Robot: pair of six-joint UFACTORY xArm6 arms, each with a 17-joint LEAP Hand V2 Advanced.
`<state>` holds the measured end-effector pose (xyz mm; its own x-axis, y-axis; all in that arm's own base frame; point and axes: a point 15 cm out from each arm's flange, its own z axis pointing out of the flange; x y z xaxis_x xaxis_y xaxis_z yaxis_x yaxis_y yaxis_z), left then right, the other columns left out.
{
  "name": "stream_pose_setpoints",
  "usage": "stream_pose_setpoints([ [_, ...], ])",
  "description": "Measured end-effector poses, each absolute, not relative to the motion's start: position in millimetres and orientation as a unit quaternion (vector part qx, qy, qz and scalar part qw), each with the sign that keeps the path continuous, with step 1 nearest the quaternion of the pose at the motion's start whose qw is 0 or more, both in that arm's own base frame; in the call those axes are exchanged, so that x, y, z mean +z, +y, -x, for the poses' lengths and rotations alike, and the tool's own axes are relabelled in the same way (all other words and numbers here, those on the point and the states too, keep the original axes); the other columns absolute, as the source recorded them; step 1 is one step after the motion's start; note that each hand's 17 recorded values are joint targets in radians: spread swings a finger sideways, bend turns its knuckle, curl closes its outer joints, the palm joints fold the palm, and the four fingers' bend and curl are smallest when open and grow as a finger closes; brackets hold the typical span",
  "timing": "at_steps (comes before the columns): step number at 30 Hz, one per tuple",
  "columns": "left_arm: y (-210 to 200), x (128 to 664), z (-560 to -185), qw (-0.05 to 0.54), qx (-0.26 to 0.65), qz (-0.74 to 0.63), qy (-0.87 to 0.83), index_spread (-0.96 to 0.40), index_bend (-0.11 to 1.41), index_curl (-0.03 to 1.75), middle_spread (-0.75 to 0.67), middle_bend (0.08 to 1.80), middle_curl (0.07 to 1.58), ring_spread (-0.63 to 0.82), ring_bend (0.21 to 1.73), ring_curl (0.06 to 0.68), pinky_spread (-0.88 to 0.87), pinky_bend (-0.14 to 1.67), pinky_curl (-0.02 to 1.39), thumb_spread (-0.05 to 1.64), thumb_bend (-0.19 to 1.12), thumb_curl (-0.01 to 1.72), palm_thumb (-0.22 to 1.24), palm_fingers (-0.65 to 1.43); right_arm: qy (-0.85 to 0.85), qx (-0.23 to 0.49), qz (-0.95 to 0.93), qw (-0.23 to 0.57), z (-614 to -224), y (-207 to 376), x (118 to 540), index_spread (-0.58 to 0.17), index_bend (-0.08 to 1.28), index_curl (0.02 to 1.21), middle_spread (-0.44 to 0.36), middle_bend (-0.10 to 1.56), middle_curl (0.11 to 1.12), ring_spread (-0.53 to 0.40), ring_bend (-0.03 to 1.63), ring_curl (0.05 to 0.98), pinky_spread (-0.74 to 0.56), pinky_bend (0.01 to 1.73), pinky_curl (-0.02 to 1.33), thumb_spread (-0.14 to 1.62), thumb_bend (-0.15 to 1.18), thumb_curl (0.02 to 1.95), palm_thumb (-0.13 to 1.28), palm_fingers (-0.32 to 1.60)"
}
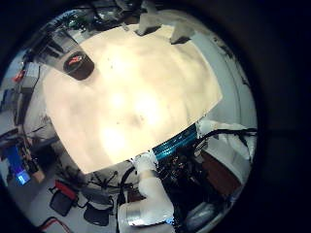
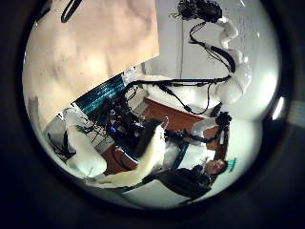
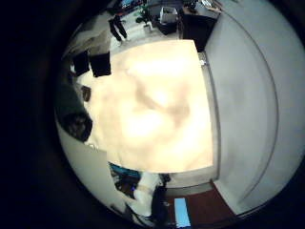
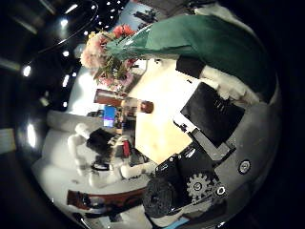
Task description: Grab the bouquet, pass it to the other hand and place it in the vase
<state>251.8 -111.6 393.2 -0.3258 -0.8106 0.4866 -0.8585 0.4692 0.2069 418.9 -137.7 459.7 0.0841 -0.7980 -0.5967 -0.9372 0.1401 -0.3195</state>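
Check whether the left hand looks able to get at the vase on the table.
Probably yes. The vase stands alone near the table edge, nothing over or beside it. It looks small in the left palm view, so the left hand seems high above and must descend.

The counter (image 1: 136, 92) is a broad, pale, brightly lit surface that fills much of both little finger side palm views. Chairs (image 3: 91, 63) stand just beside one edge of it. Beyond another edge lies a cluttered floor with a dark wooden desk (image 2: 167, 116) nearby.
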Motion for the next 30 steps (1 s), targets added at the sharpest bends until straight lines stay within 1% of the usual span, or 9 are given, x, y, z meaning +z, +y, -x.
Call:
stream_pose_setpoints([
  [4, -116, 407, -260, 0.287, 0.1, -0.514, -0.802, -0.04, 0.21, 0.42, 0.33, 0.18, 0.29, 0.54, 0.44, 0.203, 0.56, 0.18, 0.25, 1.22, -0.02, 0.28, 0.2, 0.14, 0.617, 0.14, 0.628, 0.453, -412, -108, 510, -0.269, 1.12, 0.97, -0.144, 1.34, 0.85, -0.195, 1.45, 0.7, -0.18, 1.37, 0.71, 0.92, 0.0, 0.82, 1.2, 1.12],
  [6, -117, 413, -263, 0.29, 0.124, -0.514, -0.798, -0.04, 0.21, 0.42, 0.33, 0.18, 0.29, 0.54, 0.44, 0.203, 0.56, 0.18, 0.25, 1.22, -0.02, 0.28, 0.2, 0.15, 0.584, 0.166, 0.625, 0.49, -404, -92, 529, -0.265, 1.13, 0.96, -0.142, 1.35, 0.85, -0.193, 1.45, 0.701, -0.18, 1.36, 0.73, 0.91, 0.0, 0.84, 1.19, 1.13],
  [9, -121, 425, -269, 0.301, 0.173, -0.512, -0.786, -0.02, 0.18, 0.41, 0.32, 0.18, 0.29, 0.54, 0.44, 0.207, 0.55, 0.2, 0.26, 1.2, -0.02, 0.28, 0.2, 0.14, 0.536, 0.211, 0.62, 0.532, -392, -70, 547, -0.258, 1.14, 0.96, -0.139, 1.35, 0.84, -0.192, 1.45, 0.702, -0.17, 1.35, 0.75, 0.91, 0.0, 0.86, 1.2, 1.12],
  [13, -136, 446, -281, 0.326, 0.254, -0.499, -0.762, 0.01, 0.16, 0.39, 0.33, 0.19, 0.29, 0.54, 0.46, 0.212, 0.55, 0.21, 0.28, 1.16, -0.02, 0.28, 0.2, 0.12, 0.499, 0.257, 0.606, 0.564, -380, -46, 551, -0.252, 1.14, 0.96, -0.137, 1.36, 0.84, -0.19, 1.46, 0.702, -0.17, 1.34, 0.77, 0.9, 0.0, 0.89, 1.2, 1.12],
  [17, -148, 465, -292, 0.346, 0.324, -0.485, -0.735, 0.03, 0.14, 0.36, 0.35, 0.19, 0.3, 0.54, 0.49, 0.22, 0.54, 0.22, 0.29, 1.1, -0.03, 0.29, 0.19, 0.1, 0.474, 0.29, 0.603, 0.573, -369, -13, 547, -0.247, 1.15, 0.95, -0.136, 1.37, 0.83, -0.19, 1.46, 0.704, -0.17, 1.32, 0.79, 0.9, 0.0, 0.92, 1.2, 1.12],
  [23, -164, 485, -303, 0.38, 0.387, -0.466, -0.699, 0.06, 0.14, 0.32, 0.37, 0.2, 0.31, 0.54, 0.52, 0.228, 0.53, 0.26, 0.31, 1.05, -0.03, 0.3, 0.18, 0.07, 0.429, 0.327, 0.618, 0.571, -351, 44, 534, -0.241, 1.16, 0.94, -0.134, 1.37, 0.82, -0.19, 1.46, 0.705, -0.17, 1.31, 0.83, 0.9, 0.0, 0.96, 1.19, 1.12],
  [30, -177, 507, -311, 0.447, 0.437, -0.427, -0.654, 0.09, 0.13, 0.28, 0.42, 0.2, 0.32, 0.55, 0.57, 0.239, 0.53, 0.31, 0.32, 0.99, -0.03, 0.31, 0.21, 0.02, 0.401, 0.361, 0.62, 0.57, -346, 75, 528, -0.235, 1.16, 0.93, -0.131, 1.38, 0.81, -0.19, 1.46, 0.706, -0.17, 1.28, 0.87, 0.9, 0.0, 1.0, 1.19, 1.13],
])
